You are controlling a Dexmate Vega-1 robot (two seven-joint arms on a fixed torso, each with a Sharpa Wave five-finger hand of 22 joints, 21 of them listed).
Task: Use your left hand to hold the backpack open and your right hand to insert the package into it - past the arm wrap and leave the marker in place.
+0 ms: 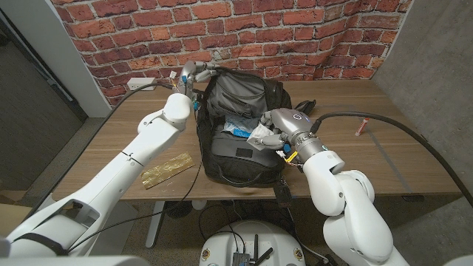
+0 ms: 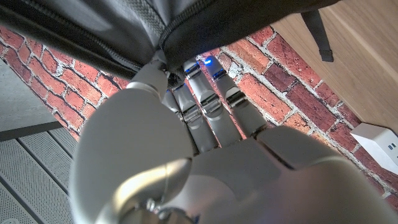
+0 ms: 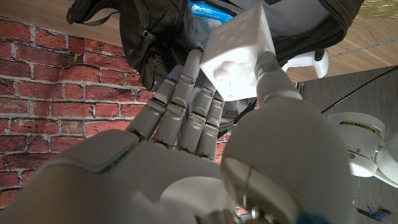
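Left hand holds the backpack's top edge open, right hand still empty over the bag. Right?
Not quite. The left hand does hold the backpack open at its top edge, but the right hand isn't empty: the right wrist view shows it gripping the white package at the bag's opening.

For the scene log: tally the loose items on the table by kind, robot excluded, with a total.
Backpack: 1
White package, held by the right hand: 1
Blue-and-white wrap inside the bag: 1
Red marker: 1
Gold foil sheet: 1
White box by the wall: 1
Total: 6
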